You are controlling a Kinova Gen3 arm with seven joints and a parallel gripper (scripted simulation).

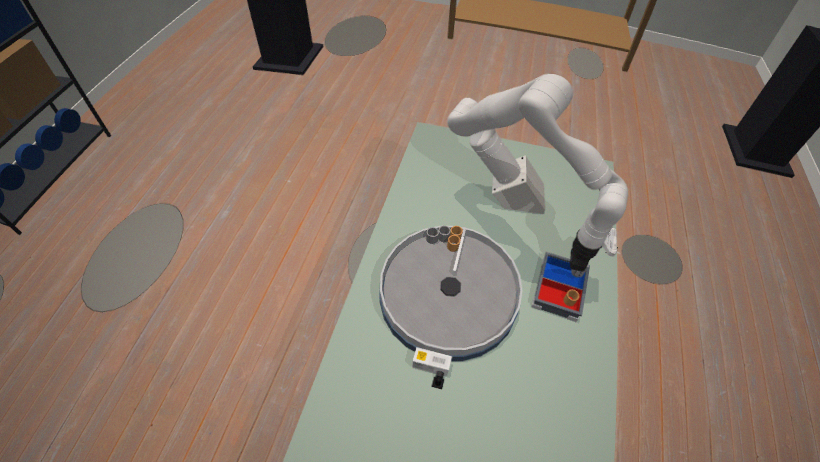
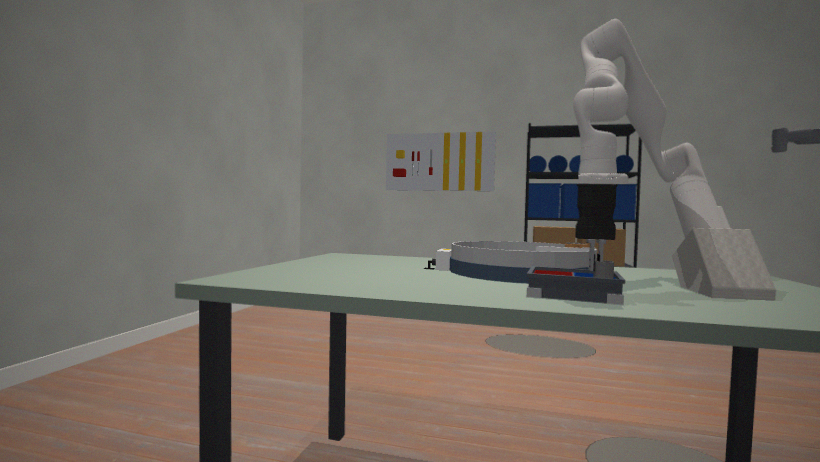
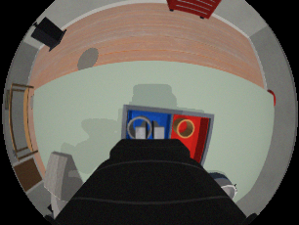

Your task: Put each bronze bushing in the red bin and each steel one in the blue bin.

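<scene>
My gripper (image 1: 577, 273) (image 2: 596, 264) (image 3: 149, 126) points down, shut on the wall of a steel bushing (image 2: 604, 270) (image 3: 140, 120), one finger inside it and one outside. The bushing is upright at the blue bin (image 1: 556, 271) (image 3: 163, 117), its lower end about at rim height; whether it touches the floor is unclear. A bronze bushing (image 1: 571, 300) (image 3: 187, 129) stands in the red bin (image 1: 552, 293) (image 3: 196, 141). On the turntable (image 1: 450, 327), two steel bushings (image 1: 432, 235) (image 1: 444, 233) and two bronze bushings (image 1: 456, 231) (image 1: 453, 243) stand at the far edge.
A white bar (image 1: 458, 255) lies across the turntable beside the bronze bushings. The turntable has a raised rim. A white box (image 1: 432, 360) sits at its near side. The arm's base block (image 1: 522, 192) stands behind the bins.
</scene>
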